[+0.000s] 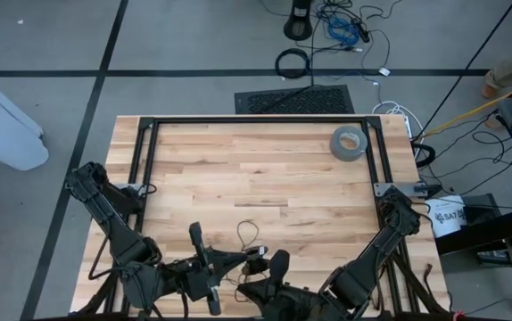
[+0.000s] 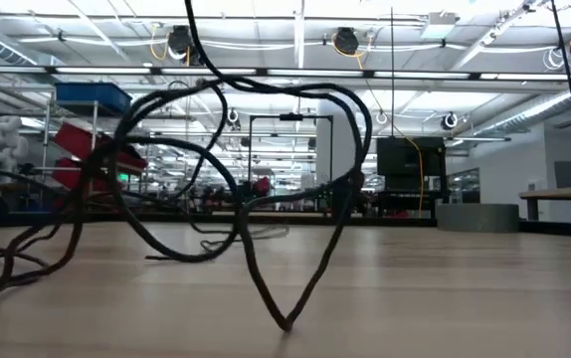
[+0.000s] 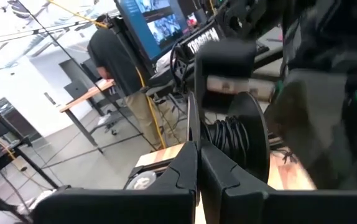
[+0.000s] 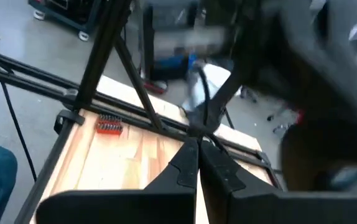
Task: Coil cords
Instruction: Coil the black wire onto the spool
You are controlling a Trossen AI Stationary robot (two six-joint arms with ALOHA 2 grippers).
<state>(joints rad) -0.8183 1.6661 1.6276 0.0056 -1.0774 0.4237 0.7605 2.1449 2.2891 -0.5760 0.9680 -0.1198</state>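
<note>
The cord (image 2: 246, 249) is one thin black wire. It hangs in slack loops above the table's near edge, and one bend (image 2: 285, 320) touches the wood. In the high view a small loop (image 1: 249, 234) lies just beyond the grippers. My left gripper (image 1: 254, 259) and my right gripper (image 1: 274, 264) meet tip to tip near the front middle of the table, raised above it, and both are shut, the left on the rim of a black spool and the right on the cord. Several black turns (image 3: 228, 134) sit bunched by the right arm, wound on the spool. My left gripper pinches the rim of the spool between its two shut fingers (image 3: 185, 168). The spool, wound with many turns of cord, sticks out at their free ends. The fingers lie about level, pointing toward the table's right. The loose part of the cord hangs slack. My right gripper pinches the cord between its shut fingers (image 4: 188, 162). Strands (image 4: 203, 93) leave the free ends and cross just past them. The fingers point toward the table's left, tipped slightly down. The held part is clear of the table.
A grey tape roll (image 1: 349, 143) lies at the far right of the table. A black frame (image 1: 256, 119) runs along the far edge and both sides. A small red object (image 4: 109, 126) lies by the left rail. A person (image 3: 119, 68) stands beyond the table.
</note>
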